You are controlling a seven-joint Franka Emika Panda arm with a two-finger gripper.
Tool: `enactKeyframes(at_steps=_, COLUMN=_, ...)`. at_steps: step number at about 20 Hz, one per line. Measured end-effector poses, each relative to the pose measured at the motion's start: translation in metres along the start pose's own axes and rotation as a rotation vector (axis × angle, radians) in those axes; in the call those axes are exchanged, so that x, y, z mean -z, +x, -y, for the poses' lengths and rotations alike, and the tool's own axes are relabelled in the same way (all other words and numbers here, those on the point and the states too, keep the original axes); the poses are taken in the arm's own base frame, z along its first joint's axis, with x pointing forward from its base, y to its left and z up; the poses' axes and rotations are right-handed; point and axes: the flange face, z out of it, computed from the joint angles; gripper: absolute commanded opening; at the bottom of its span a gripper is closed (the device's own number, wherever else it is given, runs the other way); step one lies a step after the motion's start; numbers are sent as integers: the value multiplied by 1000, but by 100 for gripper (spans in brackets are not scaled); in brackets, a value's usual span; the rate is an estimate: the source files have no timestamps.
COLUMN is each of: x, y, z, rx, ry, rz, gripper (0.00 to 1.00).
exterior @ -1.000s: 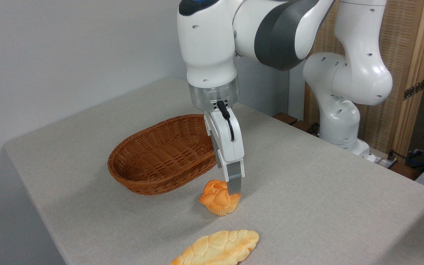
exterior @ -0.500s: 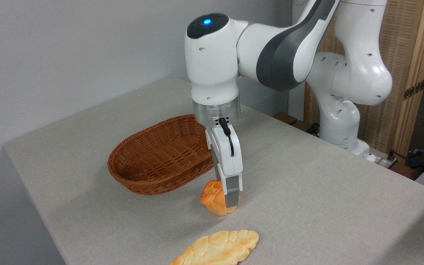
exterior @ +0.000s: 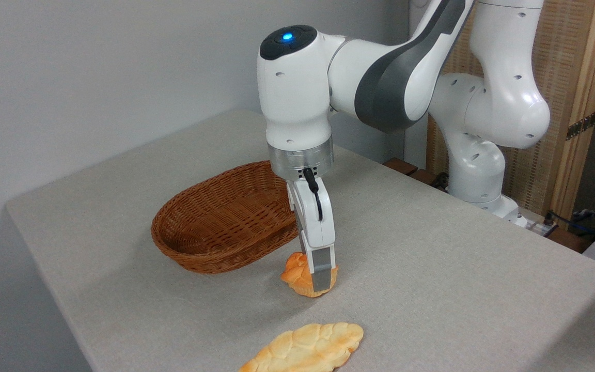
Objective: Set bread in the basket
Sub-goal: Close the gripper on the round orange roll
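Observation:
The bread (exterior: 295, 276), a small orange-golden knotted bun, sits just in front of the basket's right end and looks tilted, with its base a touch off the table. My gripper (exterior: 315, 276) points straight down and is open over it. The near grey finger (exterior: 322, 274) covers the bun's right side; the far finger is hidden behind the bun. The reddish-brown oval wicker basket (exterior: 209, 258) stands on the table to the left of the gripper, with nothing in it.
A long flat pale-golden loaf (exterior: 305, 349) lies near the table's front edge, below the bun. The arm's white base (exterior: 478, 186) stands at the back right. A grey wall runs behind the table on the left.
The gripper came down over the bun and stayed open. The bun now looks tipped, its bottom slightly higher than before.

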Motion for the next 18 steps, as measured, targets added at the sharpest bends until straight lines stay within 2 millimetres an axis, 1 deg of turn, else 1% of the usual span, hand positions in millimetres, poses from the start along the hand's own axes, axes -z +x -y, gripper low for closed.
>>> enactKeyframes(at_steps=1, x=-1, y=0, z=0, rx=-1, ry=0, rz=0, gripper=63)
enactKeyframes(at_steps=2, x=-1, y=0, z=0, rx=-1, ry=0, rz=0, gripper=56)
enactKeyframes(at_steps=5, x=-1, y=0, z=0, rx=-3, ry=0, rz=0, gripper=51)
enactKeyframes(at_steps=18, x=-1, y=1, z=0, rx=-14, ry=0, rz=0, gripper=51)
